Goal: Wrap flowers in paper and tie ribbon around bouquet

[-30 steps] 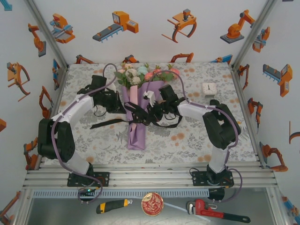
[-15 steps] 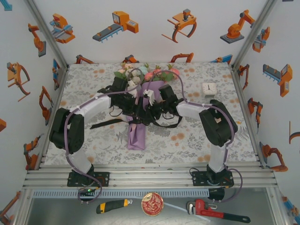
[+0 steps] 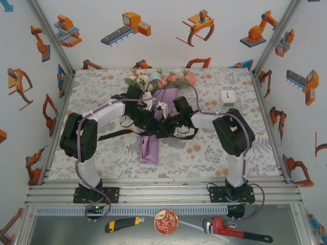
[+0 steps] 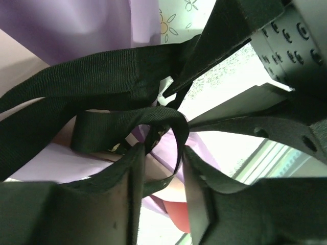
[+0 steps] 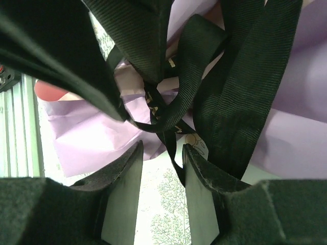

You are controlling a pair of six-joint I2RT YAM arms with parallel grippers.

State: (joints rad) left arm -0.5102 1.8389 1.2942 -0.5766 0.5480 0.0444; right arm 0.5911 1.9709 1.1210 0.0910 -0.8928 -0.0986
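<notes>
My left gripper (image 4: 162, 153) stands apart, a ribbon (image 4: 102, 71) loop slack between its fingers. My right gripper (image 5: 162, 149) gapes too, a strand in its gap. Both meet over the paper (image 3: 148, 148) cone mid-table (image 3: 102, 148), with the flowers (image 3: 163, 80) at its far end.

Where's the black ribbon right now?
Top view: the ribbon is looped across the middle of the bouquet, mid-table, with one tail trailing left over the tablecloth.
</notes>
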